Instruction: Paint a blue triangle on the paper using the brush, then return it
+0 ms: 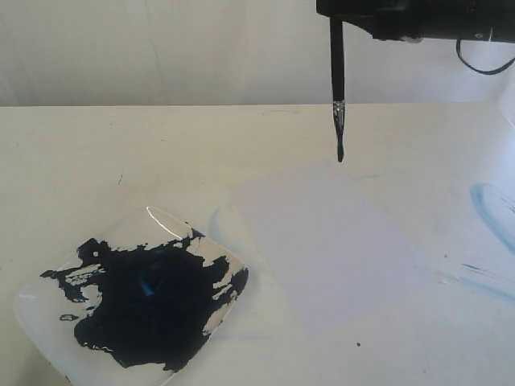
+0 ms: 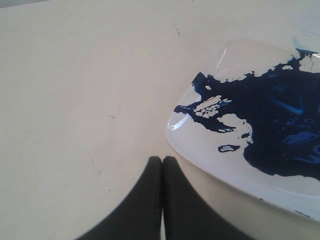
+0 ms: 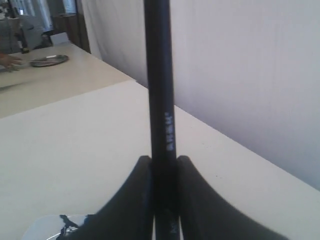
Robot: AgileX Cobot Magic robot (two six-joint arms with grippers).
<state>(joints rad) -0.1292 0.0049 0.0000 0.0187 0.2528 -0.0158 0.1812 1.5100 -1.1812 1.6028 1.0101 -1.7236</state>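
Brush [image 1: 337, 64], slim and black, hangs upright near matte pale paper [image 1: 338, 241].

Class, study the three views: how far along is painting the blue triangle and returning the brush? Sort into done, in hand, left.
Done: the right gripper is shut on the brush; its tip looks dark, likely loaded. In hand: the brush hangs upright, tip still up off the paper. Left: the paper shows no strokes, so the whole triangle, then returning the brush. The left gripper sits shut beside the plate.
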